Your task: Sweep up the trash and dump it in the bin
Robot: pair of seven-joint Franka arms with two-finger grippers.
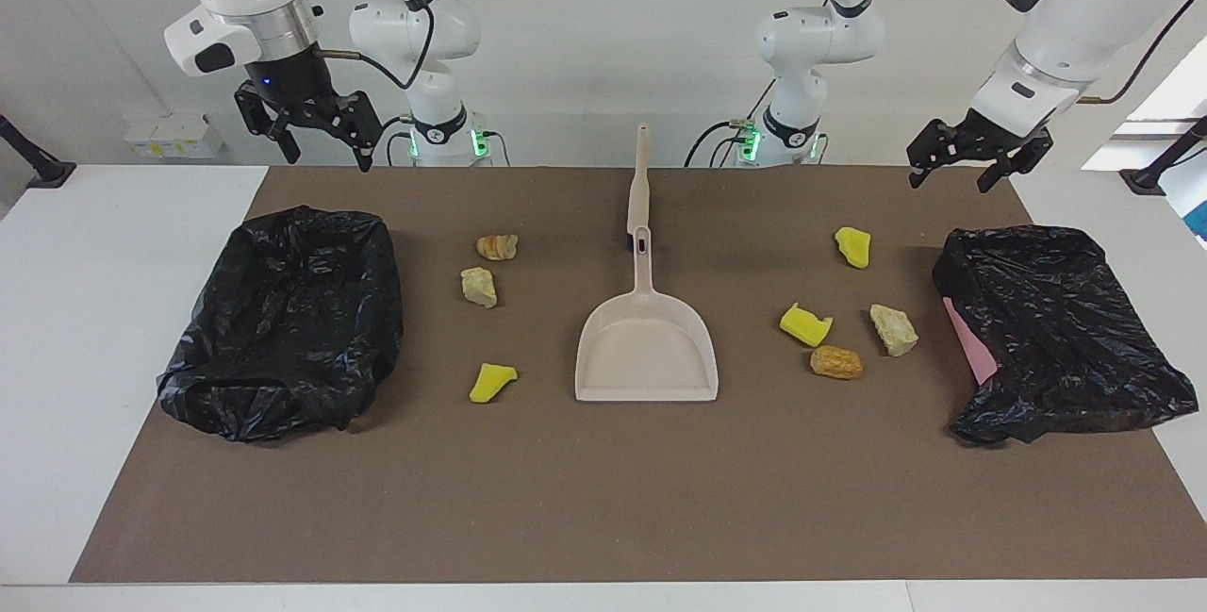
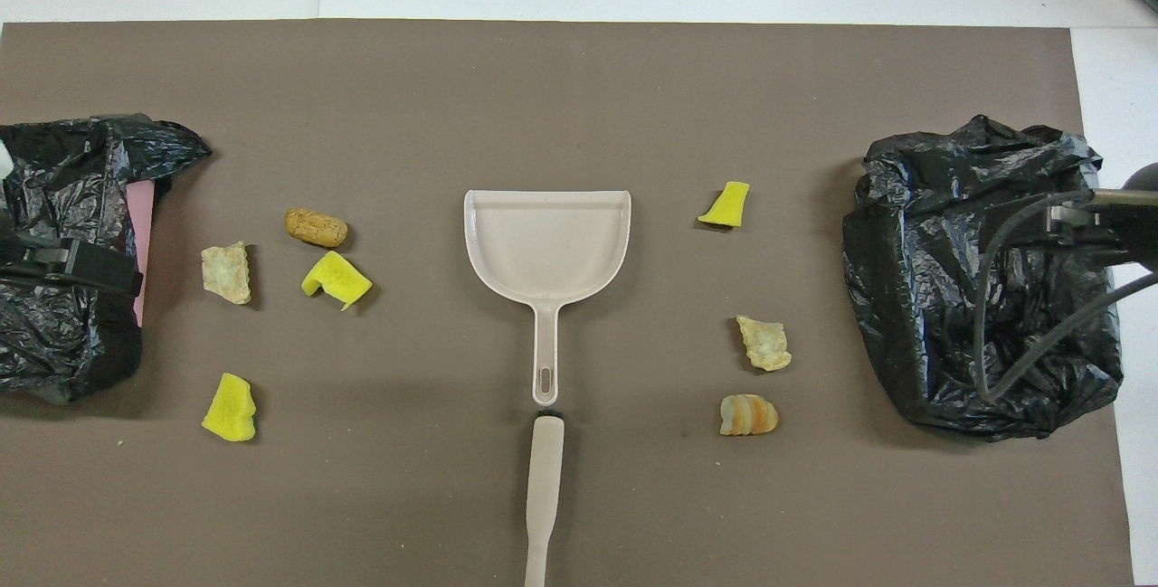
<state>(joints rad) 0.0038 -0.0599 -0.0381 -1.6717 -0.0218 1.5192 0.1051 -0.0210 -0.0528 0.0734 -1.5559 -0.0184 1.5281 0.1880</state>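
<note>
Several trash lumps lie on the brown mat. Toward the right arm's end are a striped orange lump (image 1: 497, 246), a beige chunk (image 1: 479, 287) and a yellow piece (image 1: 492, 382). Toward the left arm's end are two yellow pieces (image 1: 852, 246) (image 1: 805, 324), a beige chunk (image 1: 893, 329) and an orange-brown lump (image 1: 835, 362). A beige dustpan (image 1: 646, 357) lies in the middle, with the brush handle (image 1: 639, 188) in line with its handle. My right gripper (image 1: 328, 159) is open and empty, high over one bin (image 1: 288, 320). My left gripper (image 1: 950, 184) is open and empty, high over the other bin (image 1: 1056, 339).
Both bins are lined with black bags and stand at the mat's two ends; they also show in the overhead view (image 2: 982, 288) (image 2: 63, 252). A pink edge (image 1: 971, 343) shows at the bin toward the left arm's end. White table surrounds the mat.
</note>
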